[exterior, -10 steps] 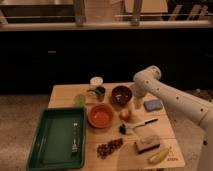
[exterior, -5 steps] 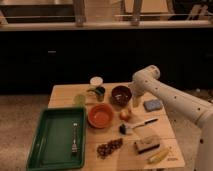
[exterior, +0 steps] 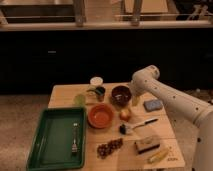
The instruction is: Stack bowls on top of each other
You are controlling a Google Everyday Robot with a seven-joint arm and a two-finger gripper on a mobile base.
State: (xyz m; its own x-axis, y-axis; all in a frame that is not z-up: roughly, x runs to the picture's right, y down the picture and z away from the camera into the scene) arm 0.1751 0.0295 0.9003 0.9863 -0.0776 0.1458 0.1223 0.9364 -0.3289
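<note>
A deep dark maroon-brown bowl [exterior: 120,93] stands near the back middle of the wooden table [exterior: 64,93]. A wider, shallow orange-red bowl [exterior: 100,115] stands just in front of it to the left, apart from it. My white arm comes in from the right and bends down to the right of the maroon bowl. My gripper [exterior: 133,98] is at the right rim of the maroon bowl, close to or touching it.
A dark green mug [exterior: 98,92] and a white cup [exterior: 96,81] stand left of the maroon bowl. A green tray [exterior: 50,137] holds a fork [exterior: 74,140]. An apple [exterior: 125,114], brush [exterior: 136,125], blue sponge [exterior: 153,105], grapes [exterior: 109,147], a box [exterior: 147,144] and a banana [exterior: 159,155] lie to the right.
</note>
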